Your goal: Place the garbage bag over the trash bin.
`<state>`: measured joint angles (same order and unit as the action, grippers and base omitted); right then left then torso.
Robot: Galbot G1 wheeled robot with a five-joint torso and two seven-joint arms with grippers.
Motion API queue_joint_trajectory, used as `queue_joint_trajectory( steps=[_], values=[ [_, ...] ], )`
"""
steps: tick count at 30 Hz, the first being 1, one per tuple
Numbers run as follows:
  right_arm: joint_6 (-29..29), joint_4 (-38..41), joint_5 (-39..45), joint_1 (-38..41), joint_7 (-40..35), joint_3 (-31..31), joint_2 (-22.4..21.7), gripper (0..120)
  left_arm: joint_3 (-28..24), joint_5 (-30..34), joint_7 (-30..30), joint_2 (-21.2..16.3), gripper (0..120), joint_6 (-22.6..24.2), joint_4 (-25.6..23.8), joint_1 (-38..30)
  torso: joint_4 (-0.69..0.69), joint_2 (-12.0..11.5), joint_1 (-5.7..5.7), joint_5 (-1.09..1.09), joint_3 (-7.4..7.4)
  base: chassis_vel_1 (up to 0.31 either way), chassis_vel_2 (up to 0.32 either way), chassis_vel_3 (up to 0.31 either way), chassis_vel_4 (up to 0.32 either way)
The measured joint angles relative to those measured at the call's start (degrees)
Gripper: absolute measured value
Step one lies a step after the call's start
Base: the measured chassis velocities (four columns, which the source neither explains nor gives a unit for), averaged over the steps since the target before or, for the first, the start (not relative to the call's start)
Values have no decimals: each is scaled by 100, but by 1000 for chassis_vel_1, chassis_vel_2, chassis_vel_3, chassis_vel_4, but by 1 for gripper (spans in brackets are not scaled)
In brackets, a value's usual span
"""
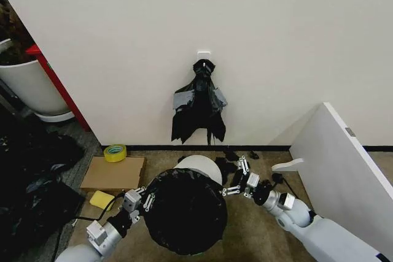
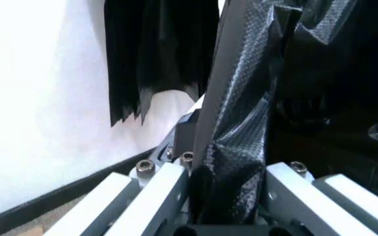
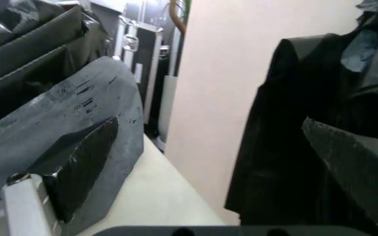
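The trash bin (image 1: pixel 201 165) stands on the floor in front of me, a strip of its cream rim showing at the far side. The glossy black garbage bag (image 1: pixel 184 210) is spread across its mouth and hangs down its sides. My left gripper (image 1: pixel 139 202) is at the bag's left edge, shut on a fold of the plastic; the left wrist view shows the gripper (image 2: pixel 232 162) pinching the bag (image 2: pixel 333 73). To the right of the bin my right gripper (image 1: pixel 241 182) stands open, its pads (image 3: pixel 84 157) wide apart with nothing between them.
A bunch of black bags (image 1: pixel 199 105) hangs on the wall behind the bin. Flat cardboard (image 1: pixel 113 173), a yellow tape roll (image 1: pixel 115 152) and a yellow sponge (image 1: pixel 101 199) lie to the left, beside dark bags (image 1: pixel 31 176). A white tub (image 1: pixel 31 87) is far left. A white panel (image 1: pixel 344 164) leans right.
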<state>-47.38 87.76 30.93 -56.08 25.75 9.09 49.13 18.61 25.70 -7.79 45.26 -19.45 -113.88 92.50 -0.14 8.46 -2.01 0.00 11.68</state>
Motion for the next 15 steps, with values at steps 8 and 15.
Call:
queue_joint_trajectory(
  steps=[8, 15],
  values=[
    [14, 262, 487, 55, -851, -37, -32, 100, 62, 5, 11, 47, 1, -80, 207, -101, 0, 0, 0, 0, 0, 0, 0, 0, 0],
    [17, 415, 1300, -51, 105, -28, -154, 100, 77, 202, 35, 73, 1, -83, 315, -245, -1, 0, 0, -1, 0, 0, 0, 0, 0]
  ],
)
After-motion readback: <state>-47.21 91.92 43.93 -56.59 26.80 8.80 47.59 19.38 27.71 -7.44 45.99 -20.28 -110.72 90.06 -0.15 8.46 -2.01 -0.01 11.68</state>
